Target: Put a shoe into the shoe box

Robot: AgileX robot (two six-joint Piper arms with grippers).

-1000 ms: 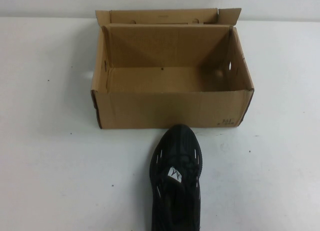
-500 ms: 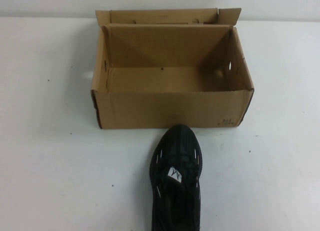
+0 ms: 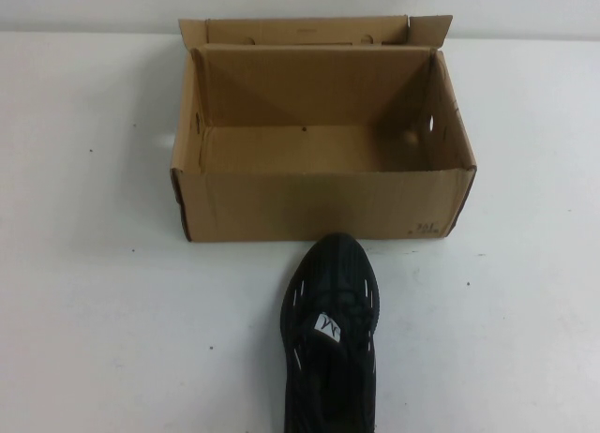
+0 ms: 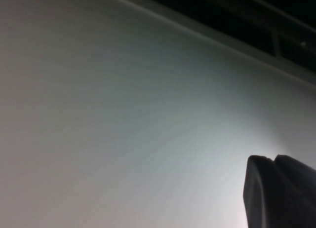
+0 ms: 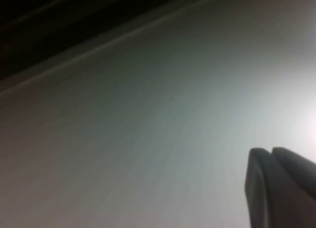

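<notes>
White table bears shoe box, black shoe.

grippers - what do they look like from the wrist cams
Only a corner of each shows. The left gripper is a dark, nearly black block with rounded edges and a seam; the right gripper looks the same. No cables or markings visible. Neither arm appears in the high view.

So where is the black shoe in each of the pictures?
High view: the black lace-up shoe lies at the bottom centre on the white table, toe pointing at the open brown cardboard box.
Left wrist view: no shoe; only the left gripper over the table.
Right wrist view: no shoe; only the right gripper over the table.
Shared landmark: the white table.
</notes>
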